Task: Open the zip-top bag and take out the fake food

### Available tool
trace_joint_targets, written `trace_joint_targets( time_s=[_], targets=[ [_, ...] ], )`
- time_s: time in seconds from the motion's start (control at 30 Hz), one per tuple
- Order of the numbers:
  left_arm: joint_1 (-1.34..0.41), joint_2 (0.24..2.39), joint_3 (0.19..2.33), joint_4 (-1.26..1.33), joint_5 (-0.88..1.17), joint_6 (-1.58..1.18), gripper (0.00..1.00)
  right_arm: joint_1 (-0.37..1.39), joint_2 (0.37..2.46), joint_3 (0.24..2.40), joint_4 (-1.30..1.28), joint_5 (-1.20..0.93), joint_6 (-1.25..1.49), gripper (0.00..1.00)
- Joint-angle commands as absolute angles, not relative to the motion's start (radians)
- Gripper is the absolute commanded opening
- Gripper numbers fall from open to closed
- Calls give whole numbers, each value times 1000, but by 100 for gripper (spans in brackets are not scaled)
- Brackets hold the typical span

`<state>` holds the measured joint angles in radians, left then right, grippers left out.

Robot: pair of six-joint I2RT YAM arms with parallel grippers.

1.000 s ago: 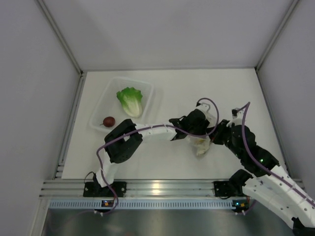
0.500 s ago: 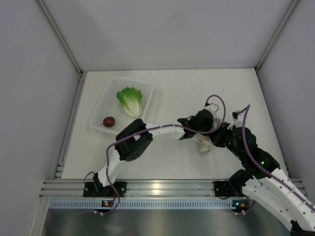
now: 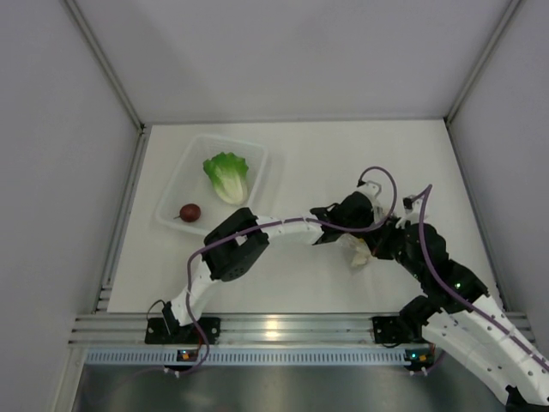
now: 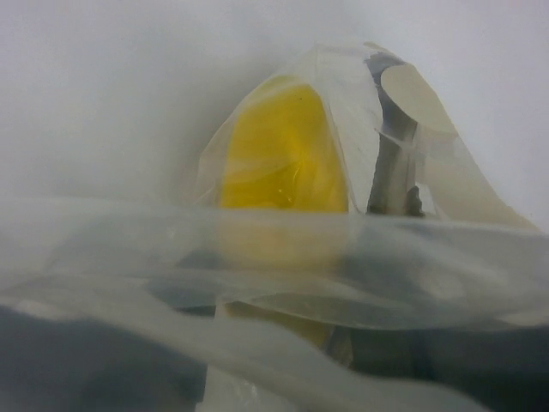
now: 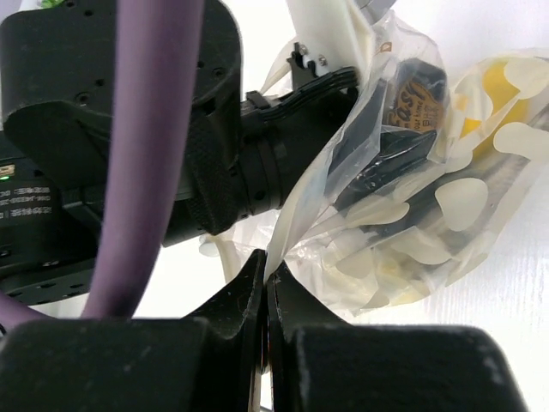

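Clear zip-top bag (image 5: pixel 403 232) | edge pinched in right jaws | left jaws inside

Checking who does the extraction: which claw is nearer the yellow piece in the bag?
Left. The left claw is inside the zip-top bag, its fingers close by the yellow piece. The right claw is outside, shut on the bag's edge, farther away.
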<state>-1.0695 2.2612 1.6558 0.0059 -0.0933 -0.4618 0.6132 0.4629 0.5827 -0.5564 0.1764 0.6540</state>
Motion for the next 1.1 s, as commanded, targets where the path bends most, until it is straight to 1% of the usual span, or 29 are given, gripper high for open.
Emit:
trace_joint_targets(
  time_s=[0.0, 0.1, 0.27, 0.37, 0.57, 0.77, 1.07],
  targets=[
    [-1068, 2189, 1571, -48, -81, -450, 0, 606, 474, 633, -564, 204, 621, 0],
    [-1068, 2100, 1484, 20, -41, -449, 0, 606, 491, 669, -584, 287, 598, 0],
    [-1069, 1981, 1391, 60, -6, -449, 0, 604, 558, 706, -565, 337, 552, 0],
    [-1072, 1933, 1348, 60, 33, -440, 0, 603, 615, 739, -528, 318, 497, 0],
    [-1092, 1836, 1260, 74, 38, -440, 0, 603, 730, 811, -531, 295, 423, 0],
    [-1098, 1740, 1164, 92, 12, -466, 0, 604, 781, 796, -522, 221, 405, 0],
    [-1103, 1606, 1057, 138, -61, -497, 0, 612, 842, 755, -494, 219, 403, 0]
  ],
)
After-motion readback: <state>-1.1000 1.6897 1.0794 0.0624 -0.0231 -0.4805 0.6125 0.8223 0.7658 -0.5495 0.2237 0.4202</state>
